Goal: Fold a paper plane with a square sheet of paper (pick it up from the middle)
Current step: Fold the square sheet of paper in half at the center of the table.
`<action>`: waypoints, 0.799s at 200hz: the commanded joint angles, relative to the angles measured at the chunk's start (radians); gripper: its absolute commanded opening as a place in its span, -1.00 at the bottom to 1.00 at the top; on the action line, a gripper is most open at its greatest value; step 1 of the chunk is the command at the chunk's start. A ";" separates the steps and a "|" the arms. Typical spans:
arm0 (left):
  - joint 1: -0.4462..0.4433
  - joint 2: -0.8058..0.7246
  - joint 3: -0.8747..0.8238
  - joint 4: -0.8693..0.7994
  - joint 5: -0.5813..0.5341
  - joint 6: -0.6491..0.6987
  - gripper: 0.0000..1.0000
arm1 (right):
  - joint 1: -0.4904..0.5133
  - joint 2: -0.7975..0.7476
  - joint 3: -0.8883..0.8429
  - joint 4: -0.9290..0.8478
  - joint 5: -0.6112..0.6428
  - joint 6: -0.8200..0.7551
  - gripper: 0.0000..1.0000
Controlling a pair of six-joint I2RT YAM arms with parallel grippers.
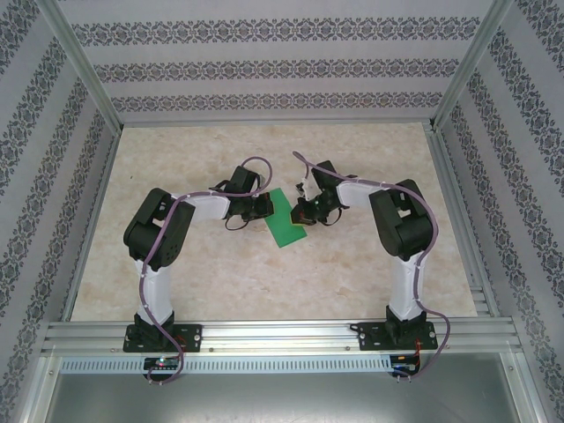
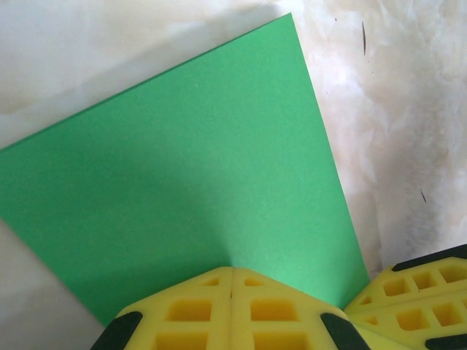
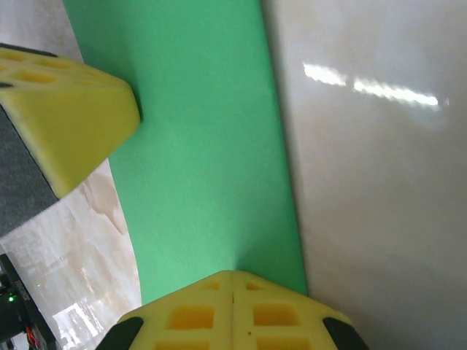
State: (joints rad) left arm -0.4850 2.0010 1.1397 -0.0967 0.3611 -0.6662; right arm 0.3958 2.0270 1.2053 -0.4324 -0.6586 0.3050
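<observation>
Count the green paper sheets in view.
1. The square sheet of paper is mid-table, pressed from above by the left gripper and the right gripper. A second sheet beneath it cannot be ruled out.

The pale, marble-patterned table [image 1: 264, 282] is carrying the square sheet of paper [image 1: 287, 227], bright green, about its middle. From here I'm not making out whether it's lying flat.

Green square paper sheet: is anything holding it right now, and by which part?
Both press down on the thin bright green square paper sheet, without gripping it: the left fingers and, beside them near a corner, the right fingers.
</observation>
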 commanded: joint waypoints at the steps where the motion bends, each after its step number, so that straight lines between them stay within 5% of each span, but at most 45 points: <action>1: -0.014 0.111 -0.066 -0.213 -0.086 0.001 -1.00 | -0.032 -0.017 -0.095 -0.072 0.071 0.026 -0.93; 160: -0.014 0.128 -0.025 -0.239 -0.074 0.018 -1.00 | -0.053 -0.206 -0.421 0.167 0.092 0.136 -0.93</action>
State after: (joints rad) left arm -0.4934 2.0171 1.1648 -0.1143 0.3916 -0.6655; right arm 0.3569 1.8259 0.8600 -0.1558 -0.6487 0.4255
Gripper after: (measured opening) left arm 0.053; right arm 0.050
